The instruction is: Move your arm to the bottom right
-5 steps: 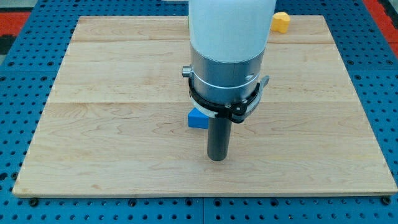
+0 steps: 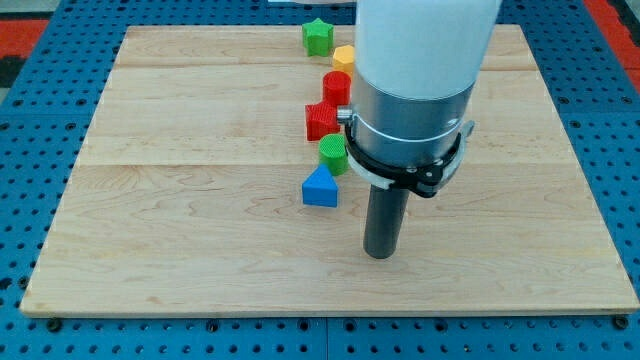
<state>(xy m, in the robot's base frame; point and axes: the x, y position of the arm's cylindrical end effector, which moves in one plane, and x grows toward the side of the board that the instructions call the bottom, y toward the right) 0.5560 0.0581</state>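
My tip point(image 2: 379, 254) rests on the wooden board point(image 2: 180, 240), below the middle and slightly to the view's right. The blue triangular block point(image 2: 320, 188) lies a little up and to the left of the tip, apart from it. Above it run a green round block point(image 2: 333, 154), a red star-like block point(image 2: 321, 120), a red round block point(image 2: 337, 87), a yellow block point(image 2: 344, 57) and a green star-like block point(image 2: 317, 36), in a line toward the view's top. The arm's body hides whatever lies behind it.
The board sits on a blue perforated table point(image 2: 40, 120). The board's bottom edge point(image 2: 330, 315) is not far below the tip. A red area point(image 2: 20, 30) shows at the view's top left.
The arm has moved to the view's right. This uncovered the row of green, red and yellow blocks. The yellow block seen at the top right earlier is now hidden.
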